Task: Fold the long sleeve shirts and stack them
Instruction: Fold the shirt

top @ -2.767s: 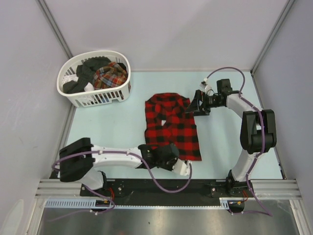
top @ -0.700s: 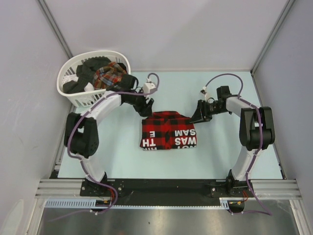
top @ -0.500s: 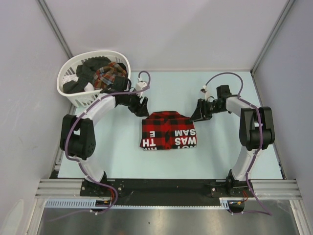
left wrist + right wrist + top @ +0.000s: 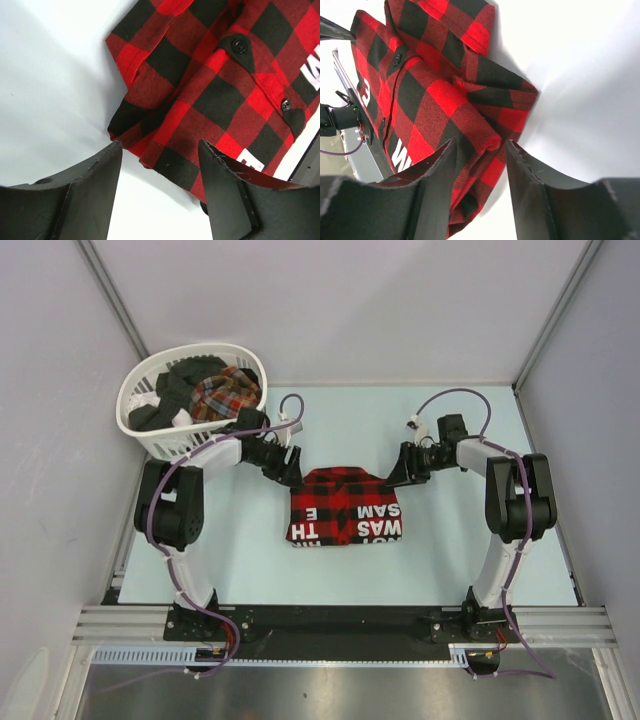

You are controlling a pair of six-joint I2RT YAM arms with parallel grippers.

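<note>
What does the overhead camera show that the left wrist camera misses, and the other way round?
Only overhead: the whole folded shirt, the basket of clothes, both arms, and the right gripper at the shirt's far right corner. Only left wrist: a close view of two black buttons and the cloth's weave, framed by its own fingers. Both: the red-and-black shirt lying on the pale table, with the left gripper at its far left corner.

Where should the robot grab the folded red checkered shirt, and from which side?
Probably its two far corners, coming in low from the left and the right. The red checkered shirt lies folded flat, and at those corners the layers bunch into thick edges fingers can pinch.
</note>
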